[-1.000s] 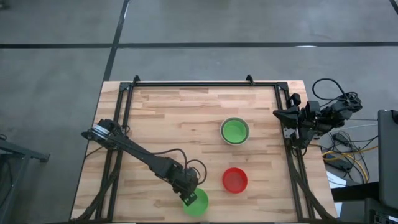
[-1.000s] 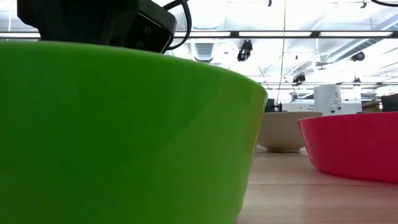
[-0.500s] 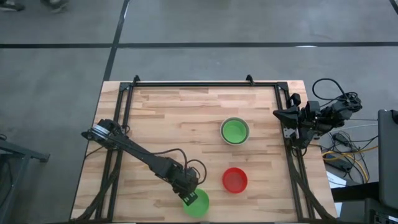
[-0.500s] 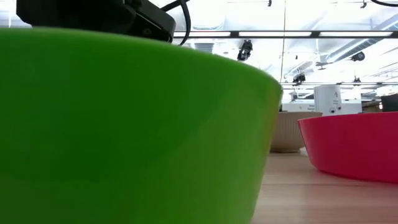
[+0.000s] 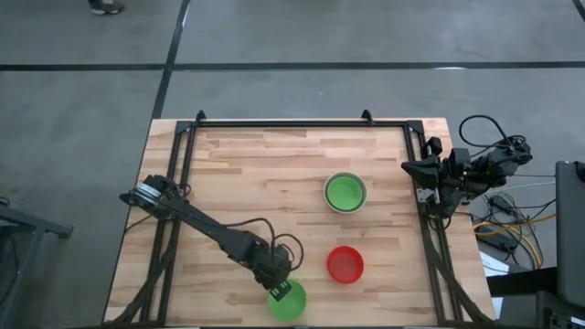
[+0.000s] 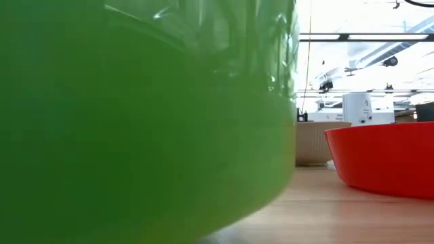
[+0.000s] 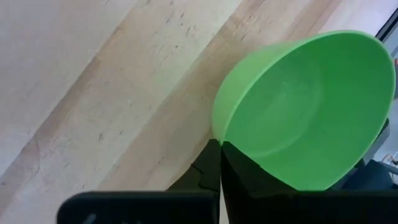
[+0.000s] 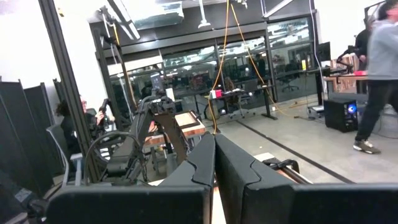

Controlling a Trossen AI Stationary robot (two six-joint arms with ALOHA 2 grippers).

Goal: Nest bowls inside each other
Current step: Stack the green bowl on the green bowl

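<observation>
A bright green bowl (image 5: pixel 292 303) (image 7: pixel 298 106) sits at the table's near edge and fills the low view (image 6: pixel 135 122). My left gripper (image 5: pixel 279 289) (image 7: pixel 220 155) is shut on its rim. A red bowl (image 5: pixel 345 263) (image 6: pixel 380 159) stands on its base to the right of it. Farther back, another green bowl (image 5: pixel 345 192) sits nested inside a pale grey-white bowl (image 6: pixel 313 142). My right gripper (image 8: pixel 214 162) is shut on nothing, held up over the table's right part. My left gripper pinches the green bowl's rim (image 7: pixel 217 134) on the side toward the table's far left. One finger (image 7: pixel 249 180) lies inside the bowl and the other (image 7: pixel 202 171) outside. The fingers slant down from the far left. The bowl is tilted, its right underside raised off the wood.
Black frame rails (image 5: pixel 174 183) run along the table's left, right and far sides. The bare wood (image 5: pixel 256 174) of the far and left parts is free room. A person (image 8: pixel 379 81) walks in the room beyond the table.
My left gripper has shut on the green bowl's rim without moving away. The bowl has tipped: in the low view its wall now fills the picture and its right underside has come up off the table. The other bowls have stayed where they were.
</observation>
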